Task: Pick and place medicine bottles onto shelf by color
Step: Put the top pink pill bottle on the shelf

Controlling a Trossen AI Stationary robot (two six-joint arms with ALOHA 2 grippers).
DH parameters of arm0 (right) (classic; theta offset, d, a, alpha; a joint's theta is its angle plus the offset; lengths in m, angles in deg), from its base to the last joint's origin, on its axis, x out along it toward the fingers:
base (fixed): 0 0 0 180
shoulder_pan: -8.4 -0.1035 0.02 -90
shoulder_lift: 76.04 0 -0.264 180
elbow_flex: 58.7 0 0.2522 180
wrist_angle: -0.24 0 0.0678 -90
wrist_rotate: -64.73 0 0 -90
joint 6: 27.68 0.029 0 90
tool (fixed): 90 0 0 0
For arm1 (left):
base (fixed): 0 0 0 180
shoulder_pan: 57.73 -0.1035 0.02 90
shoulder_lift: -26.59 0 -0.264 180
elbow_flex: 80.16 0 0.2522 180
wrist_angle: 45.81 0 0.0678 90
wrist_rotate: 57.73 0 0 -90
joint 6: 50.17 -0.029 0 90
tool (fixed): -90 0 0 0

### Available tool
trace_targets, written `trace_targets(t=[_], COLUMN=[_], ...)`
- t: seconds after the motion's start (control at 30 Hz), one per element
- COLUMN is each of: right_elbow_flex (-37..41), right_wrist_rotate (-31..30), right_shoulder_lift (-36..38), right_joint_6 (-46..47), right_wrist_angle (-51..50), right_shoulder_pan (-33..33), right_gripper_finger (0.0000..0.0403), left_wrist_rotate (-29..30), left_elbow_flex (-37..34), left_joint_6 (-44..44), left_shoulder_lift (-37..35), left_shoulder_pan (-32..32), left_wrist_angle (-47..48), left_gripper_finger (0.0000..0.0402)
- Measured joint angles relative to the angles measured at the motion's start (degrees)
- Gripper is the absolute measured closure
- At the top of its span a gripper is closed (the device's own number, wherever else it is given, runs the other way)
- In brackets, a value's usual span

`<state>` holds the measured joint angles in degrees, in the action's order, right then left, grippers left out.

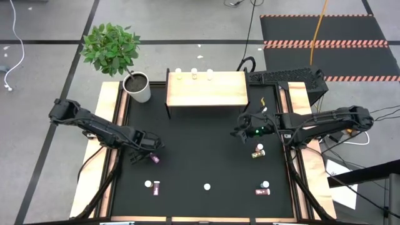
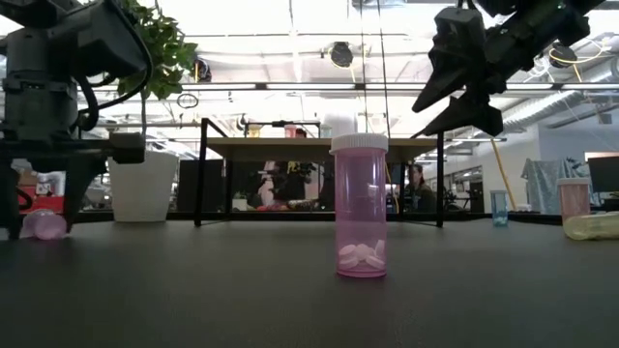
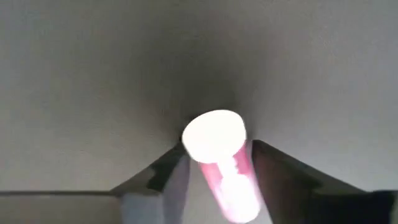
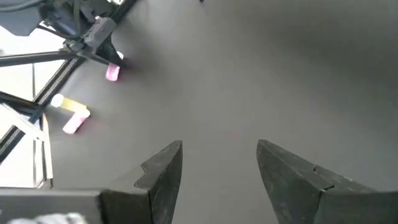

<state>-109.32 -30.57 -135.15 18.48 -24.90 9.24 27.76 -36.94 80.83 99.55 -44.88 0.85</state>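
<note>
Lying between left gripper (image 3: 214, 180) fingers (image 3: 280, 174) | pink bottle (image 3: 224, 168) | on table (image 3: 93, 74)

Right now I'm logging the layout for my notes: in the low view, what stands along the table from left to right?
Lying pink bottle → white plant pot → upright pink bottle → small blue bottle → pink bottle → lying yellow bottle.

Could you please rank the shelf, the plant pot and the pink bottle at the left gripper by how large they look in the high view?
1. shelf, by far the largest.
2. plant pot, clearly smaller.
3. pink bottle at the left gripper, smallest, a tiny speck.

All three are seen from above at a slant, so the order looks reliable.
</note>
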Motion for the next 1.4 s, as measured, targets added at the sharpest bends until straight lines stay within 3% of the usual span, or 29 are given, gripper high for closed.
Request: trace_targets(t=[0.27, 0.43, 0.63, 0.87, 0.97, 1.23, 1.4], right_elbow_flex=[0.0, 0.0, 0.0, 0.0, 0.0, 0.0, 0.0], right_wrist_rotate=[1.53, 2.54, 2.71, 14.17, 16.24, 16.49, 23.11], right_shoulder_lift=[-0.02, -0.02, -0.02, -0.02, -0.02, -0.02, -0.07], right_joint_6=[-1.41, -1.62, -2.12, -8.98, -11.14, -7.9, -6.62], right_wrist_angle=[-0.04, 0.16, 4.37, 20.81, 26.69, 29.18, 36.42], right_shoulder_pan=[2.14, 2.21, 2.21, 2.26, 2.25, 4.5, 6.61], right_gripper_finger=[0.0203, 0.0203, 0.0203, 0.0203, 0.0203, 0.0201, 0.0184], left_wrist_rotate=[1.42, 3.56, 5.49, 10.83, 12.32, 13.95, 14.21], left_elbow_flex=[-0.05, -0.16, -0.14, -0.11, 0.01, 7.21, 12.59], left_joint_6=[-2.39, -3.36, -7.46, -19.82, -23.18, -39.23, -51.86], left_shoulder_lift=[0.08, 0.21, 0.19, 0.15, 0.15, 0.15, 0.09], left_shoulder_pan=[-1.35, -1.43, -1.43, -2.84, -3.75, -5.92, -8.87], left_wrist_angle=[-1.77, -7.69, -22.26, -39.93, -44.9, -46.48, -46.52], left_gripper_finger=[0.0294, 0.029, 0.0287, 0.0287, 0.0287, 0.0287, 0.0286])
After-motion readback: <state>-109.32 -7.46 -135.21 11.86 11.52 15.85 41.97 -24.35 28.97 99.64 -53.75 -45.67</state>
